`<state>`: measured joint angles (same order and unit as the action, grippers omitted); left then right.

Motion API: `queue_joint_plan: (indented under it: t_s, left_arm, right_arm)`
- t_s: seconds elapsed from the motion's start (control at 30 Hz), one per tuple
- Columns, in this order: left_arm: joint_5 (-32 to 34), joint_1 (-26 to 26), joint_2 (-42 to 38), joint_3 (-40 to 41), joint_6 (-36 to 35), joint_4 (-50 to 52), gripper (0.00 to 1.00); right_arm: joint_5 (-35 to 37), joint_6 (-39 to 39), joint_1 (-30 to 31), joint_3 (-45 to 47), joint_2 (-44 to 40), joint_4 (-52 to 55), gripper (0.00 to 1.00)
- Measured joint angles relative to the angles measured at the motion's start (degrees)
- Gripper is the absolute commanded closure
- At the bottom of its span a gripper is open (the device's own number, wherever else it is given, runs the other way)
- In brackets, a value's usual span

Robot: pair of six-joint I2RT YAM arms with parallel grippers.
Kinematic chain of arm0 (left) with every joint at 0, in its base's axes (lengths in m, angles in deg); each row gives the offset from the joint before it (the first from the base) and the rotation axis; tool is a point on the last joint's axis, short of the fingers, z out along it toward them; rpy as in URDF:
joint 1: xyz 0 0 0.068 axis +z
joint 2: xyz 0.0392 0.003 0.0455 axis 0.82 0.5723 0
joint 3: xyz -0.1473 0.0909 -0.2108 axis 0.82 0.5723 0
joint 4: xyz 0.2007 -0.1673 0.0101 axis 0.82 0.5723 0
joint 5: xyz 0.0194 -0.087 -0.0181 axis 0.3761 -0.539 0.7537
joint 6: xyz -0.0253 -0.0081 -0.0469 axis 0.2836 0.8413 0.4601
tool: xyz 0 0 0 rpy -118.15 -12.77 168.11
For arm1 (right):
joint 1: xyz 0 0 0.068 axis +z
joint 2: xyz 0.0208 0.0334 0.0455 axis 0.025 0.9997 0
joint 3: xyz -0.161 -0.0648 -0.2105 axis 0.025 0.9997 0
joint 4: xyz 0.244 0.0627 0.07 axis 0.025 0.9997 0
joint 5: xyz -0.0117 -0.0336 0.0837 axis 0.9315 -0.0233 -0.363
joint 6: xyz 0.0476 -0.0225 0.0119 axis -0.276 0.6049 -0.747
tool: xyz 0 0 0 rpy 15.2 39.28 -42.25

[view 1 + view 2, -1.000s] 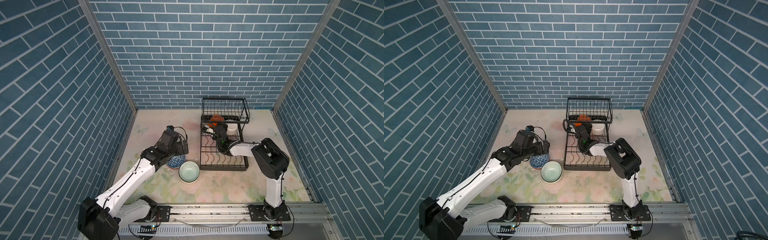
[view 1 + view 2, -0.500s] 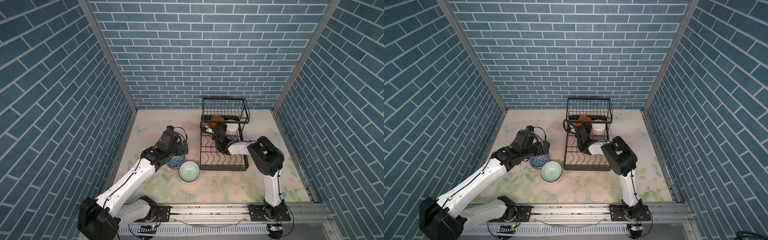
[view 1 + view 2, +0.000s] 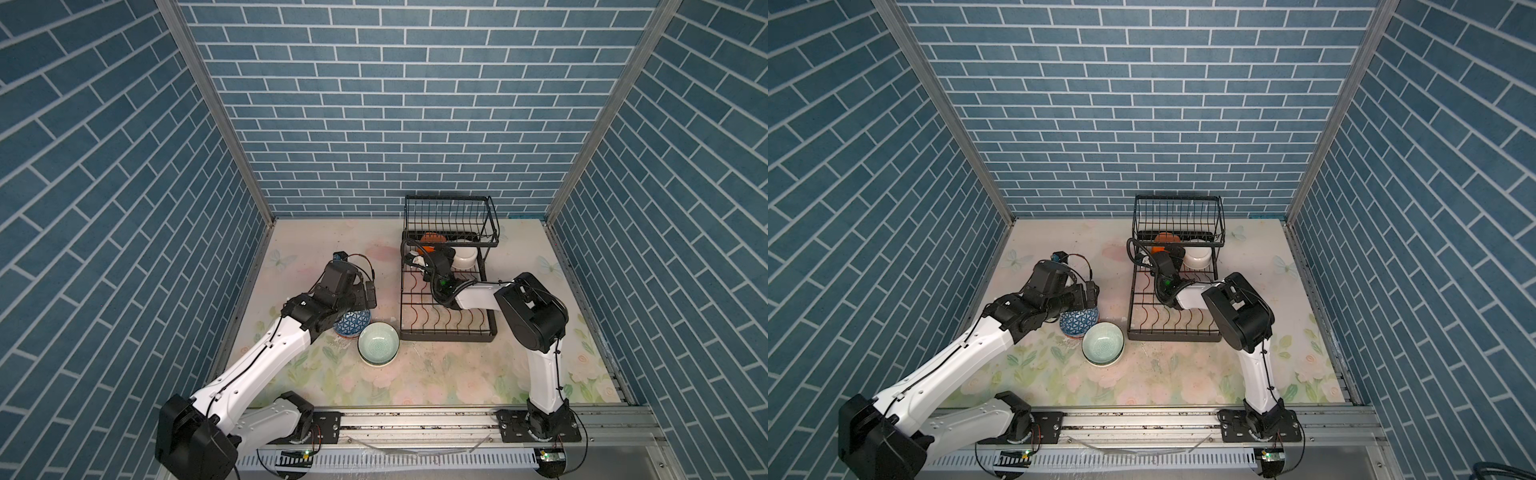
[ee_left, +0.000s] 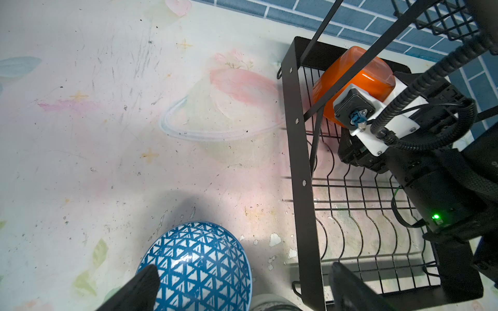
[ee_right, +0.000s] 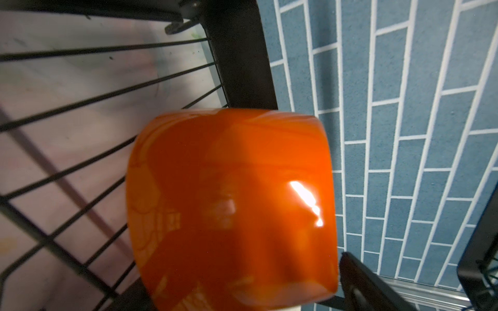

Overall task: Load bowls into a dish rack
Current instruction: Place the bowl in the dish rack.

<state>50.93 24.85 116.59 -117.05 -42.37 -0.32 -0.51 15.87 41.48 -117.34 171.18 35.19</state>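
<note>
Even bright light, glare on orange bowl (image 5: 231, 210)

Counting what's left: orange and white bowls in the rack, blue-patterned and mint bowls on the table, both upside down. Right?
No. Both the blue-patterned bowl and the mint bowl sit open side up, as both top views show. The orange bowl and white bowl are in the rack, the other two on the table.

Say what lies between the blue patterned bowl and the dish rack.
Only bare mat with white flecks separates bowl and rack, shown in the left wrist view.
</note>
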Motion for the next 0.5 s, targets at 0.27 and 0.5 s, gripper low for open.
queue_joint_plan:
  t_s: [0.27, 0.5]
  left_arm:
    - [0.2, 0.0, 0.0, 0.0, 0.28, 0.04, 0.0]
    - [0.87, 0.0, 0.96, -0.11, 0.85, 1.05, 0.01]
  right_arm:
    - [-0.46, -3.5, 0.0, 0.09, -0.57, 2.8, 0.01]
    - [-1.03, -7.37, 0.07, 1.14, -3.98, 5.27, 0.01]
